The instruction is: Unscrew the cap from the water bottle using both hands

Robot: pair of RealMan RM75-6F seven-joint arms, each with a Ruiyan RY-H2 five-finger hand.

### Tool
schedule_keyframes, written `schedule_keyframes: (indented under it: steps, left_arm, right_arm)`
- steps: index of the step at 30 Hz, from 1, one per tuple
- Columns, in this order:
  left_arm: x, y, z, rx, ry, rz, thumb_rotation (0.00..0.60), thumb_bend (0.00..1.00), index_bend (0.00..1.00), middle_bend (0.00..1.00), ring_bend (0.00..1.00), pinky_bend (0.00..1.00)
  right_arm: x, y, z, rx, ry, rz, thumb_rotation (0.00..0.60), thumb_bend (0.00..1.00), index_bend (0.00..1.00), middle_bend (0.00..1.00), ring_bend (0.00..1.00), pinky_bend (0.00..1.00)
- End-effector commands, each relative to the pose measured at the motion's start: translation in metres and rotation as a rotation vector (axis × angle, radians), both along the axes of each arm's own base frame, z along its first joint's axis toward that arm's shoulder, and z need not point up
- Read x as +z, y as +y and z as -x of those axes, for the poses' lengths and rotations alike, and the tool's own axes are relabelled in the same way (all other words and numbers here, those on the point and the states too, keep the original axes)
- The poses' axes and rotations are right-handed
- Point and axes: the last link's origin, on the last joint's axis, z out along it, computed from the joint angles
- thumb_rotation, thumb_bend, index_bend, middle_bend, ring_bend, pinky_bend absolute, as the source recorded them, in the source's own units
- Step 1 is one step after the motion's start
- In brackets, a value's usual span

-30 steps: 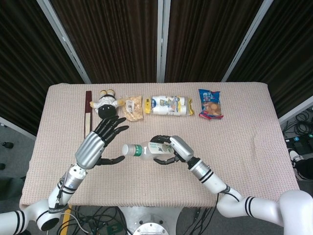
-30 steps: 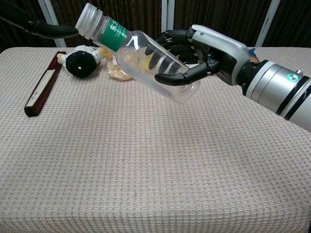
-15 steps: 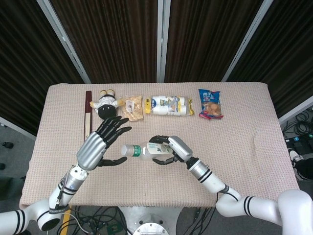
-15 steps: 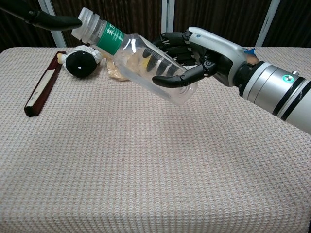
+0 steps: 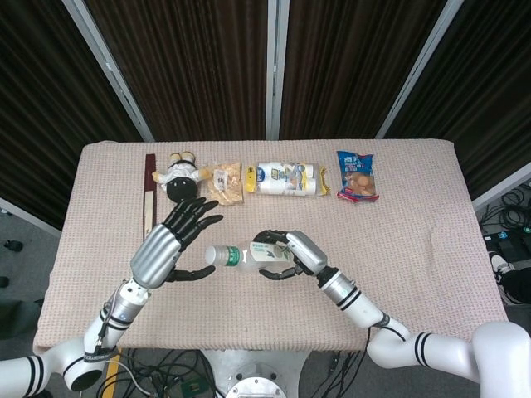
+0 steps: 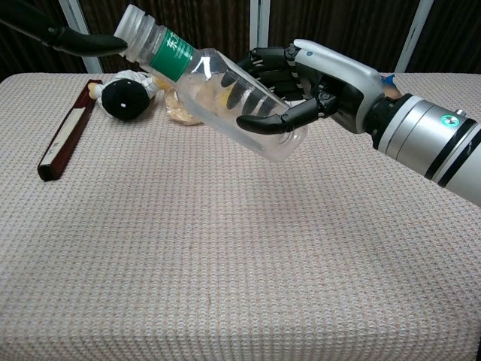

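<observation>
Bottle (image 6: 225, 94) — snack packs (image 5: 289, 179), plush toy (image 6: 124, 96) behind

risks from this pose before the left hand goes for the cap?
1. The right hand holds the water bottle tilted in the air by its lower body only; twisting the cap may spin the bottle in that grip.
2. The left hand is open, fingers spread beside the cap; a poor closure could knock the neck aside.

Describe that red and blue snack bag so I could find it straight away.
Look along the far edge of the table, where a row of things lies. The snack bag is the rightmost one, just right of the clear yellow-trimmed packet. It alone is red and blue, picturing round golden pastries.
</observation>
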Motion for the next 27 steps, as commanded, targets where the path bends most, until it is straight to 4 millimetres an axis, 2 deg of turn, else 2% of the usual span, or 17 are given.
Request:
schedule_keyframes:
  steps: [1, 9, 19, 27]
  left_arm:
    - [0.0004, 0.0000, -0.0011, -0.003, -0.004, -0.003, 0.600, 0.14, 0.13, 0.04, 0.02, 0.00]
    - [0.0023, -0.0014, -0.0039, -0.012, -0.019, -0.003, 0.600, 0.14, 0.13, 0.04, 0.02, 0.00]
    - [0.0005, -0.0003, 0.0050, 0.013, 0.004, 0.001, 0.600, 0.14, 0.13, 0.04, 0.02, 0.00]
    - [0.0020, -0.0008, 0.0009, -0.003, -0.012, -0.007, 0.600, 0.14, 0.13, 0.04, 0.02, 0.00]
  right_arm:
    - [-0.0010, -0.0005, -0.0005, 0.001, 0.005, 0.001, 0.600, 0.44, 0.62, 0.56, 0.39, 0.42]
    - [-0.0016, -0.0019, -0.0006, -0.002, 0.010, 0.005, 0.600, 0.44, 0.62, 0.56, 0.39, 0.42]
    - [0.0029, -0.0006, 0.0008, -0.001, -0.005, 0.005, 0.600, 0.45, 0.62, 0.56, 0.39, 0.42]
    - [-0.0014, -0.0007, -0.0005, 0.003, 0.011, 0.000, 0.600, 0.45, 0.62, 0.56, 0.39, 0.42]
